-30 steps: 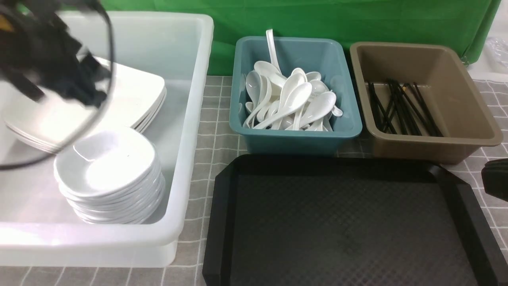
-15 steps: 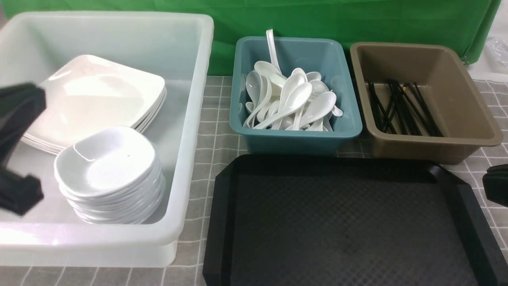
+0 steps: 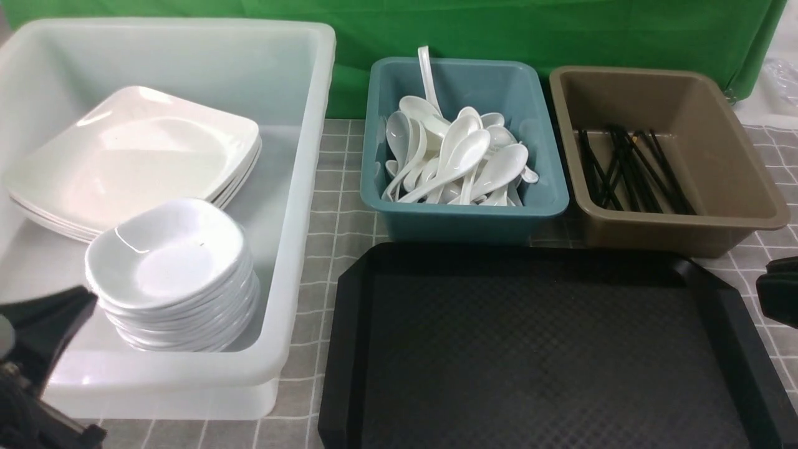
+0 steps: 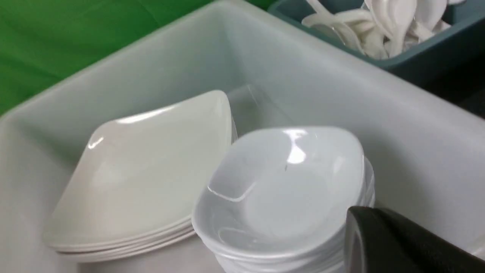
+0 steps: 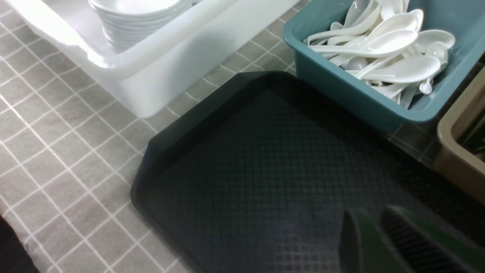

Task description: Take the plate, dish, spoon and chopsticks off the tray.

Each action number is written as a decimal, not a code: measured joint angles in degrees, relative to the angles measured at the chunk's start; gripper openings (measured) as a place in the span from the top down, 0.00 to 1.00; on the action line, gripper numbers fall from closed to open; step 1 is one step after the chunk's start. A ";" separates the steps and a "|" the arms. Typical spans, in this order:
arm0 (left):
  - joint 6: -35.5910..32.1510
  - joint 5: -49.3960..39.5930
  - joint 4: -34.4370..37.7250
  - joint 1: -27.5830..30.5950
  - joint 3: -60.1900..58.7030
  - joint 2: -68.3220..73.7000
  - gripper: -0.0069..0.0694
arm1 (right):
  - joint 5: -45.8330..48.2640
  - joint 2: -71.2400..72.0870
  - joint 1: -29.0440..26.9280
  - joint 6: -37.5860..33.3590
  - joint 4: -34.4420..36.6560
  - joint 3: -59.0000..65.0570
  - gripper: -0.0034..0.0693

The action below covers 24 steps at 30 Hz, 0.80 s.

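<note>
Front view: the black tray point(image 3: 548, 355) fills the lower right of the frame, and nothing lies on its diamond-textured floor. At the left stands a white tub point(image 3: 299, 206) holding the plate point(image 3: 134, 159) on top of a stack of square plates in its upper part, with the dish point(image 3: 165, 255) topping a stack of small dishes below. Above the tray, a teal tub point(image 3: 461, 215) holds a heap of white spoons point(image 3: 458, 159), and a brown tub point(image 3: 686, 227) to its right holds the chopsticks point(image 3: 633, 168). The left gripper point(image 3: 37, 337) shows as a dark shape at the lower left corner; the right gripper point(image 3: 779, 296) peeks in at the right edge. Whether either pair of jaws is open or closed cannot be told here.

Left wrist view: the dish stack sits at centre, touching the plate stack at its left, and one dark finger point(image 4: 398, 242) shows at the lower right.

Right wrist view: the bare tray spreads across the checked surface point(image 5: 57, 144); two fingers point(image 5: 398, 242) lie close together at the bottom, gripping nothing.
</note>
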<state>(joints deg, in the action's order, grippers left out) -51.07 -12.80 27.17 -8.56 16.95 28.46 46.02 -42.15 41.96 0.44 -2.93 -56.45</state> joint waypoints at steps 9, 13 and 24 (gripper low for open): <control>0.00 0.99 -0.51 0.00 -5.34 -0.12 0.90 | -5.99 8.42 -15.82 -2.24 1.64 7.67 0.93; 0.00 1.94 -0.51 0.00 -5.87 -0.13 0.90 | -17.95 18.90 -24.85 -7.34 2.47 23.20 0.93; 0.05 2.30 -0.51 0.00 -5.99 -0.19 0.90 | -33.01 41.99 -36.67 -3.41 2.93 56.70 0.93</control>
<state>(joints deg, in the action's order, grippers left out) -51.01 -10.50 26.66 -8.56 10.96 28.27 13.01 -0.17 5.29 -2.96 0.00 0.25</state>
